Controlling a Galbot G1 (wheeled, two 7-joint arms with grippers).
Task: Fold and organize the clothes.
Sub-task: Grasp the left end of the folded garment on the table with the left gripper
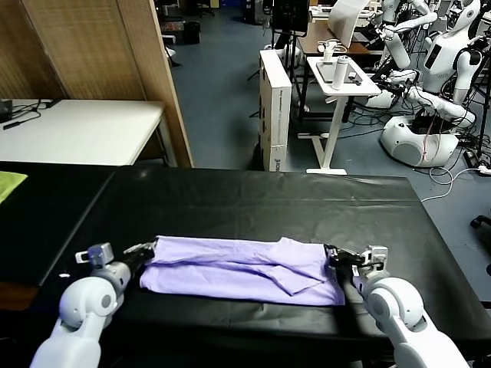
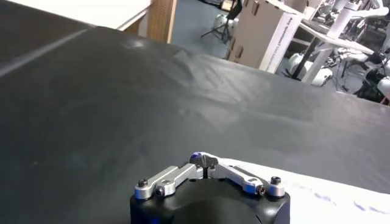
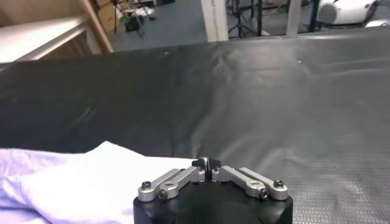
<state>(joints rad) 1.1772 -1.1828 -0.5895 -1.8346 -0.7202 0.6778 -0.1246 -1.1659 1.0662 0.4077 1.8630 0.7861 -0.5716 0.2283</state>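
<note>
- The lavender T-shirt (image 1: pixel 244 270) lies folded into a long band on the black-covered bench (image 1: pixel 253 201), near the front edge, its long axis running along that edge from the left side to the right.
- Its fabric is thin and wrinkly, with soft creases and an overlapping flap toward the right end; the visible side is plain lavender.
- The left gripper (image 1: pixel 147 248) sits at the shirt's left end, fingers pinched together on the cloth's edge.
- The right gripper (image 1: pixel 334 254) sits at the shirt's right end, fingers likewise closed on the fabric there.
- The bench cover is a matte black sheet, slightly rippled toward the back edge.
- A yellow-green cloth (image 1: pixel 9 184) lies at the far left of the bench.
- Beyond the bench stand a white table (image 1: pixel 77 130) and a tall white cardboard box (image 1: pixel 275 107).
</note>
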